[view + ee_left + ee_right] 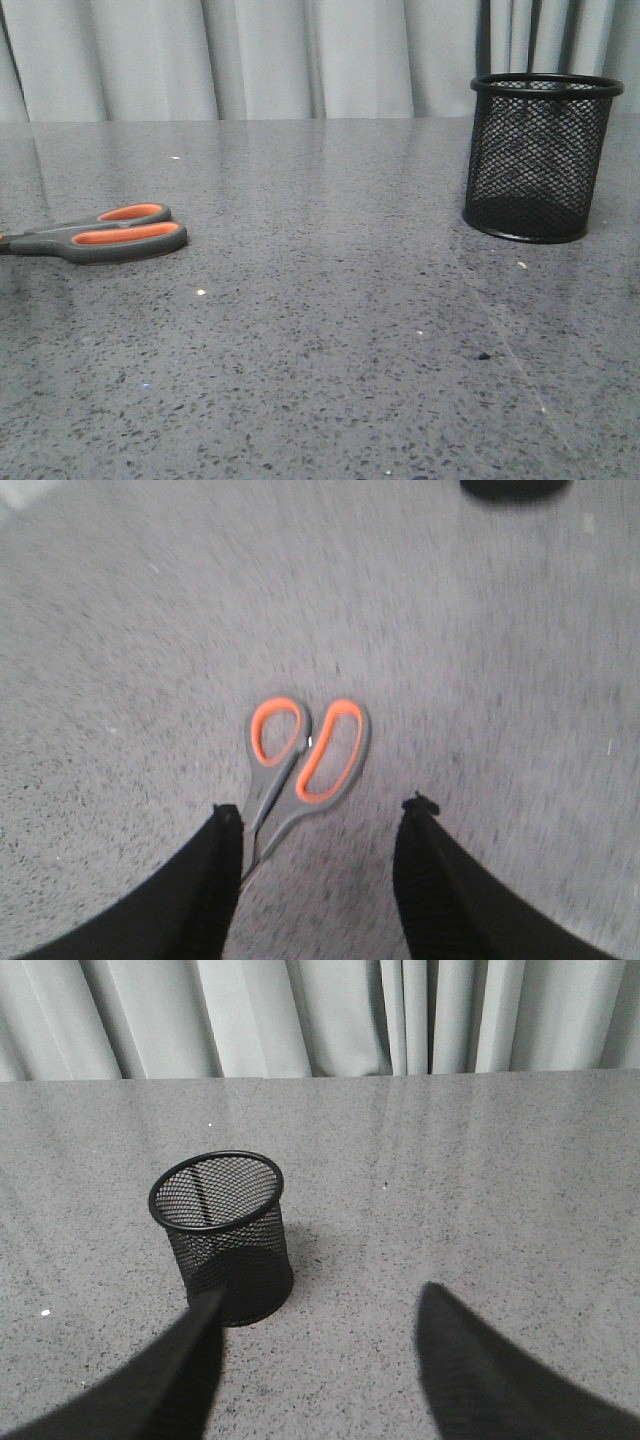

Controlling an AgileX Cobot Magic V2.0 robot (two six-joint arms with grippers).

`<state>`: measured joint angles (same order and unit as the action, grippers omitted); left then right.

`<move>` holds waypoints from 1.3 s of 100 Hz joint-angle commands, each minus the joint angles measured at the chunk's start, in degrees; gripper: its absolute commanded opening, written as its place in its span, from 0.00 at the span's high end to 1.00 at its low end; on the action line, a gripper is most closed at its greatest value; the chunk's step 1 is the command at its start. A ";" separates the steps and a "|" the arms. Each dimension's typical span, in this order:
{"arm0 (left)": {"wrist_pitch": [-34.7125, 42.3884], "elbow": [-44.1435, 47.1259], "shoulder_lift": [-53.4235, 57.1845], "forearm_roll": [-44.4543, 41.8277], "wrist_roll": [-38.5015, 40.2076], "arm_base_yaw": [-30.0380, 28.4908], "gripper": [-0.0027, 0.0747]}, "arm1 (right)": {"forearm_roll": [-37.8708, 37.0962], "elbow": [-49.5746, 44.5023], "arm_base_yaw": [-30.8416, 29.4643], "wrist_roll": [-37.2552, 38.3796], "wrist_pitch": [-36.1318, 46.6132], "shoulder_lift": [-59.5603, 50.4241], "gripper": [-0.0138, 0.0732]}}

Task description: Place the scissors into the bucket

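The speckled grey stone bench (330,330) carries a black wire-mesh bucket (540,157) at far right. Grey, orange-lined scissors (300,765) lie flat at left: stiff, light, thin; best pinched across the handles. Both claws, left (322,825) and right (320,1310), are spread.

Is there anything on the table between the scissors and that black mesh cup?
No. In the front view the grey table between the scissors and the cup is bare, apart from a few tiny specks.

Scissors (105,234) grey, orange-lined loops; bucket (538,158) black mesh; table (320,360) grey speckled; curtain (250,55) pale grey.
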<state>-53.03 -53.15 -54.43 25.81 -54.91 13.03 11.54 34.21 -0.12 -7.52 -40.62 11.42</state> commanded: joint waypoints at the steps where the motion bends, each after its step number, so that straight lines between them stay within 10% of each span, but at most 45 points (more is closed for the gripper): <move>1: -3.12 -6.92 -5.69 -6.68 -0.13 2.68 0.53 | -0.46 1.94 -0.10 -0.57 3.89 1.28 0.28; 43: -10.42 -21.08 -29.16 -25.14 -0.27 13.00 0.53 | -0.57 1.94 3.50 -0.57 7.24 1.28 0.28; 130: -15.25 -21.24 -34.38 -12.04 -18.70 6.52 0.53 | -2.14 1.94 8.67 -0.57 7.86 1.28 0.28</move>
<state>-67.13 -72.61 -89.50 10.77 -73.15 19.71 9.60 34.21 8.55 -7.55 -37.91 11.42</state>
